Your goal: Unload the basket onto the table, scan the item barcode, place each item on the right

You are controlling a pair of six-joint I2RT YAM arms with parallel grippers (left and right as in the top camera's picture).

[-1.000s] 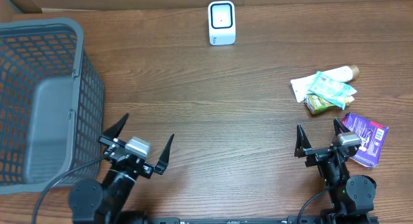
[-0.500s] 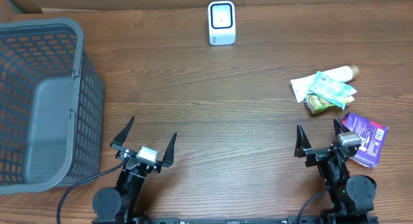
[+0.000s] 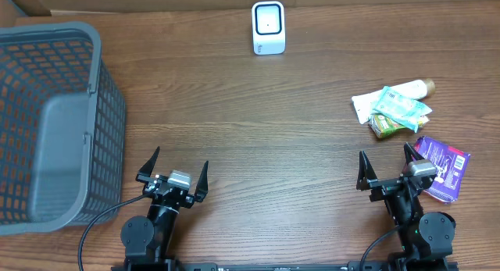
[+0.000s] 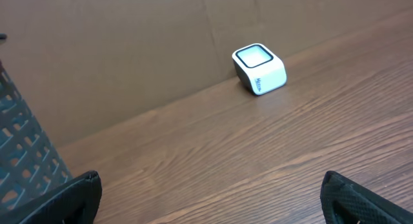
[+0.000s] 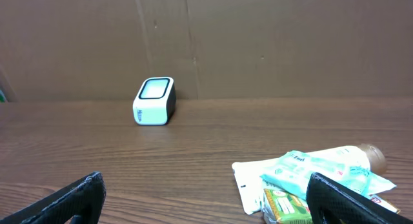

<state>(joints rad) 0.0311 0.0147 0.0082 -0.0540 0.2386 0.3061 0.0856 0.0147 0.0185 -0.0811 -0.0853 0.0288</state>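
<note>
Left pincer (image 3: 180, 158) and right pincer (image 3: 387, 165) gape wide, empty; we judge the purple packet (image 3: 447, 163) light, perhaps slippery: pinch its edge.

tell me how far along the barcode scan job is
Done: nothing visible yet. The pile of packets and the purple packet lie at the right, far from the scanner at the back. In hand: nothing; the left gripper and right gripper are open and empty near the front. Left: pick an item and show its barcode to the scanner.
</note>
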